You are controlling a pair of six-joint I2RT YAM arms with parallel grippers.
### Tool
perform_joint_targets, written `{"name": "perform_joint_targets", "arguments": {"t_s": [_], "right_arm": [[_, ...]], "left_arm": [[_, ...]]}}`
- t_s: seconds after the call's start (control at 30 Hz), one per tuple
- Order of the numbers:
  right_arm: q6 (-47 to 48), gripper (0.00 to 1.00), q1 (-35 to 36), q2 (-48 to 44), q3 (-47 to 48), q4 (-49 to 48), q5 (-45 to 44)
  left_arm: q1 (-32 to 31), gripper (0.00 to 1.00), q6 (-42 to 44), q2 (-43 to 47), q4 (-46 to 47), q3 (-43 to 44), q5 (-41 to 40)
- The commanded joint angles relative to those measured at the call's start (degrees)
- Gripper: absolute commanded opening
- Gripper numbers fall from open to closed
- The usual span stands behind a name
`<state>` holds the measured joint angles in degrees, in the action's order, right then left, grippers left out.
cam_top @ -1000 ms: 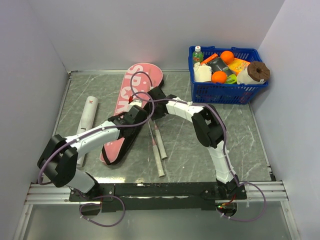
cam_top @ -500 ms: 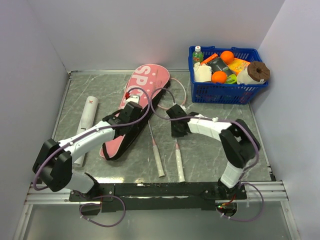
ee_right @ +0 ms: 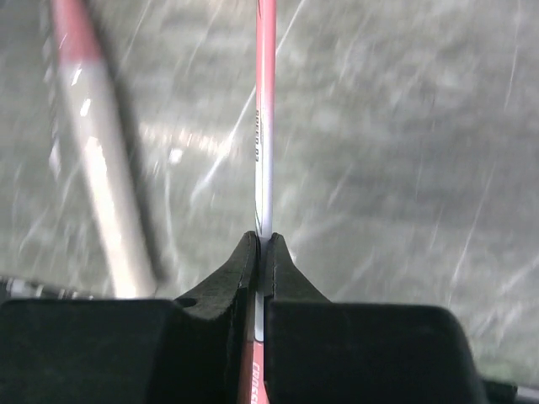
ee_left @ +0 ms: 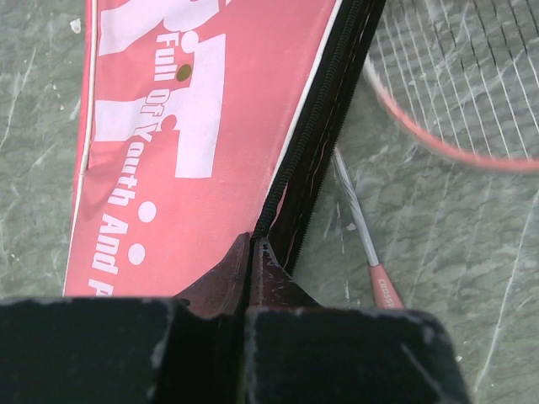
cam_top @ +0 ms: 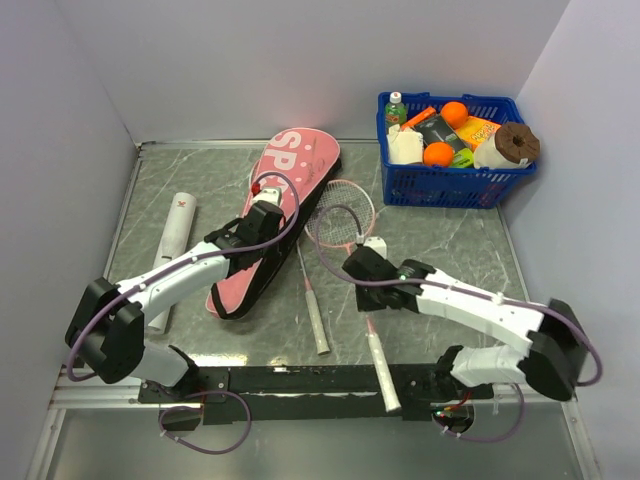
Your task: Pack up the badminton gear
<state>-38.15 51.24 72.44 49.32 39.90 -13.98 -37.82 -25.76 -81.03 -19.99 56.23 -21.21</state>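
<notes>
Mid-tabletop, left hand [ee_left: 253,248] is pinched shut on the pink bag [cam_top: 293,160] at its zipper lip, likely propping the mouth open; right hand [ee_right: 264,244] is clamped on a racket [cam_top: 381,370] by its shaft just beside it, handle toward the near edge, drawing it away from the bag.

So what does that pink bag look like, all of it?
The pink racket bag is racket-shaped, soft-looking fabric with white lettering and a black zipper along one edge. It lies flat on the table, wide end toward the back wall. The left end effector is pinched shut on the zipper edge; a racket shaft lies alongside.
</notes>
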Motion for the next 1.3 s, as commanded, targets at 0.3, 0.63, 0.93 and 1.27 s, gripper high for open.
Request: {"name": "perform_joint_targets", "arguments": {"t_s": [0.3, 0.63, 0.93, 1.27], "right_arm": [[-14.8, 0.0, 14.3, -17.9, 1.0, 22.3, -7.6], [-17.0, 0.0, 19.1, -18.1, 1.4, 20.8, -5.2], [-12.5, 0.0, 19.0, -6.1, 7.3, 9.4, -3.9], [-3.3, 0.0, 7.0, 9.4, 9.6, -11.1, 3.0]], "left_arm": [[0.3, 0.01, 0.0, 1.5, 3.5, 4.7, -2.1], [0.3, 0.01, -1.3, 2.5, 3.9, 5.6, 2.0], [-1.8, 0.01, -3.8, 5.1, 5.9, 0.7, 5.2], [-6.8, 0.01, -6.1, 8.4, 6.7, -4.9, 4.5]]}}
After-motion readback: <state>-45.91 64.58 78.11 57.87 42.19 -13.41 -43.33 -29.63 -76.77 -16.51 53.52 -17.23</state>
